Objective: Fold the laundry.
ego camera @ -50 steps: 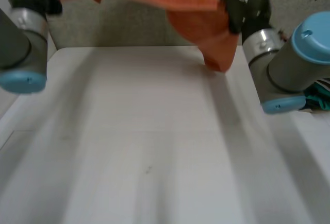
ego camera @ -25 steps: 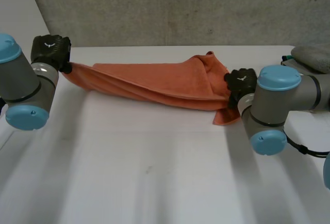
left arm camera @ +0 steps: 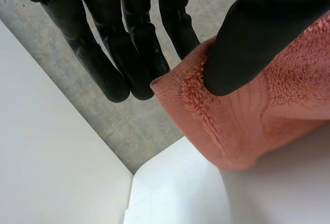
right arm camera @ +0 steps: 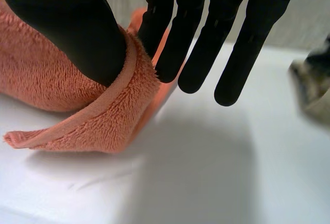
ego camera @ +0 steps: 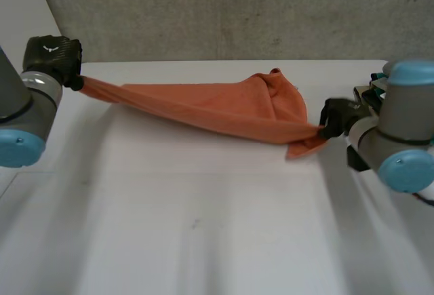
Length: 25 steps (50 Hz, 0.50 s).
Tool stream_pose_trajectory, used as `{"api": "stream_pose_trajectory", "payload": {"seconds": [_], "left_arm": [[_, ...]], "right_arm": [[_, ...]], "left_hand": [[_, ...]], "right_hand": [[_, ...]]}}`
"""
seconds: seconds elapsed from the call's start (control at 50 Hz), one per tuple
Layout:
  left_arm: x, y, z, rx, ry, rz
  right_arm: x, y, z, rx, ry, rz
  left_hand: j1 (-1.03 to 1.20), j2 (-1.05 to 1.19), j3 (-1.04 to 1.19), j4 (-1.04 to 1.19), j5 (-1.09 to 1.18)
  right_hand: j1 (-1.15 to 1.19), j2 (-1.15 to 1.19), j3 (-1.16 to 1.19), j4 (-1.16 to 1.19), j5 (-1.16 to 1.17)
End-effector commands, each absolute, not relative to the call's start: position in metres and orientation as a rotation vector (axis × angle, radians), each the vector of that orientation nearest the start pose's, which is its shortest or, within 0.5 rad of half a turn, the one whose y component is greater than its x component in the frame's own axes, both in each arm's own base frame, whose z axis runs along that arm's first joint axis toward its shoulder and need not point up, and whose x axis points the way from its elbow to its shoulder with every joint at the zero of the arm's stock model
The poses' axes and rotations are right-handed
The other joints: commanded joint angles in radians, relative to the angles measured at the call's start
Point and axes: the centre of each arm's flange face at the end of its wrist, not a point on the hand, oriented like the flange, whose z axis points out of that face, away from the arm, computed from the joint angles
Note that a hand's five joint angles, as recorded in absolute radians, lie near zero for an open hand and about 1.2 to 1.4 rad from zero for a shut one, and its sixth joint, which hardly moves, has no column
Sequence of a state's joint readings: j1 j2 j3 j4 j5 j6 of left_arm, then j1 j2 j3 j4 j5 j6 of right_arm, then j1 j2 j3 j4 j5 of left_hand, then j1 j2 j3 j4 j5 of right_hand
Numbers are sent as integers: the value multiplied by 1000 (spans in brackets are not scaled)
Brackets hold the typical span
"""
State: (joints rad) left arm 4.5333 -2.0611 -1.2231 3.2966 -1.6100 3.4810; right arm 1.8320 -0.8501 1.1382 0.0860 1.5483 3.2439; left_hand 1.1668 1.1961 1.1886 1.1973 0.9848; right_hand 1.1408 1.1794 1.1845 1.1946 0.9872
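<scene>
So the orange towel [ego camera: 224, 108] is down on the white table [ego camera: 203, 227] now, strung across the far half from about 10 o'clock to 3 o'clock. A second ago it was up in the air, and half a second ago it sagged between the arms. Since then they've spread apart and most of the slack is gone.

The left hand [ego camera: 53, 54] at 10 o'clock has a hemmed corner pinched, thumb on top against fairly straight fingers. The right hand [ego camera: 337, 115] at 3 o'clock does the same at the other end: thumb clamps the hem against the nearest finger while the rest stick out straight.

It's still more of a twisted rope than a flat sheet (there's a bunched hump around 1 o'clock). My guess is it needs spreading flat before any real fold, so the task is early days.
</scene>
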Motion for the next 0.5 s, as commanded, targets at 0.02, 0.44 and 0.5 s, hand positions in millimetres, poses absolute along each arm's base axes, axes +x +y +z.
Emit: {"api": "stream_pose_trajectory", "payload": {"seconds": [0.02, 0.44, 0.5], "left_arm": [[-188, -349, 310, 543, 2017, -2123], [-205, -342, 277, 894, 2160, -1776], [-211, -366, 255, 907, 2183, -1731]], "right_arm": [[214, -349, 268, -750, 2358, -2092], [236, -344, 243, -1490, 2416, -1866], [242, -368, 222, -1536, 2391, -1917]], "left_hand": [[229, 200, 208, 199, 237], [229, 200, 208, 199, 237], [229, 200, 208, 199, 237]], "right_hand": [[255, 217, 212, 202, 235], [255, 217, 212, 202, 235], [255, 217, 212, 202, 235]]}}
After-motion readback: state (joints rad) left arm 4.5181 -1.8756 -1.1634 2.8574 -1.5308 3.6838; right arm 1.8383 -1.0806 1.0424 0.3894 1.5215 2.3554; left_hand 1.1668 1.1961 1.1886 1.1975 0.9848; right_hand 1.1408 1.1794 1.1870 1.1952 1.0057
